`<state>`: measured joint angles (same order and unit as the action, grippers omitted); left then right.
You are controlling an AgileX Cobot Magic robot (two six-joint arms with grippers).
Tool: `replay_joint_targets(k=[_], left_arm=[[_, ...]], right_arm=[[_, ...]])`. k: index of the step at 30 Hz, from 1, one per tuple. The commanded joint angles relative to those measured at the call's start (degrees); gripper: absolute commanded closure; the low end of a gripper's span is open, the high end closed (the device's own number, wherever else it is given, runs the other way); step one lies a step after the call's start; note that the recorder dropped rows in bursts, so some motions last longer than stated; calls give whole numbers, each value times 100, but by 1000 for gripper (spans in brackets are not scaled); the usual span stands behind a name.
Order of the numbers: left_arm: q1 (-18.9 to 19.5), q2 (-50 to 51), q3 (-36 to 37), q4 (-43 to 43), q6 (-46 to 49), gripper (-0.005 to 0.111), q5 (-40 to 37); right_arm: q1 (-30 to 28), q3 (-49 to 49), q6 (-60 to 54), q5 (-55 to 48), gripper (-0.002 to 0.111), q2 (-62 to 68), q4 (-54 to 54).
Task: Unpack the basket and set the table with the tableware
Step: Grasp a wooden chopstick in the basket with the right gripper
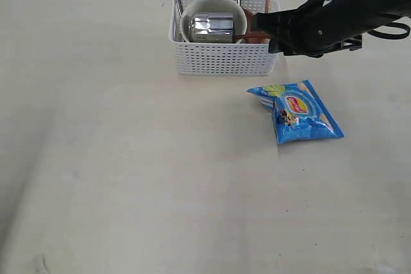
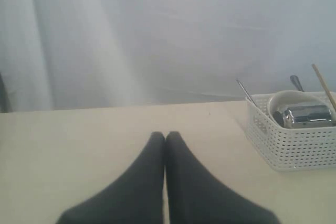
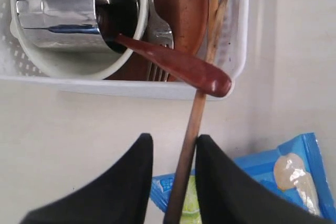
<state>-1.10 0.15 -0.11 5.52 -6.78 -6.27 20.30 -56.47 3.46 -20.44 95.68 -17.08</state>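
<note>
Chopstick (image 3: 190,129) stands between the jaws of the right gripper (image 3: 173,141), which look parted, a gap on one side (contact unclear); its other end sits in the basket (image 3: 105,85). Left gripper (image 2: 165,137) is closed, well above the surface (image 2: 79,145).

**A pale counter carrying a basket and a snack bag**

The counter (image 1: 128,178) is a broad, matte, pale beige surface with faint specks, and soft shading falls across its left side in the exterior view. A white rectangular basket (image 1: 221,59) with perforated sides stands flat on it toward the far edge, a little right of the middle. A blue snack bag (image 1: 297,112) lies flat on the counter nearer the camera and to the right of the basket. It is close to the basket's front right corner but not touching it. The bag sits at a slant, with its printed face up showing a red and yellow logo and a green patch near its top end.
</note>
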Motion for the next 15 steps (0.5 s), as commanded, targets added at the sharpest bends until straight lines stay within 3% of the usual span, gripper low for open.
replay_joint_targets(k=[1, 15], left_arm=[[-27, -15, 11, -25, -6, 107, 40], [-27, -15, 11, -25, -6, 107, 40]], right_arm=[[1, -45, 39, -49, 81, 6, 38], [1, -45, 76, -83, 81, 6, 38]])
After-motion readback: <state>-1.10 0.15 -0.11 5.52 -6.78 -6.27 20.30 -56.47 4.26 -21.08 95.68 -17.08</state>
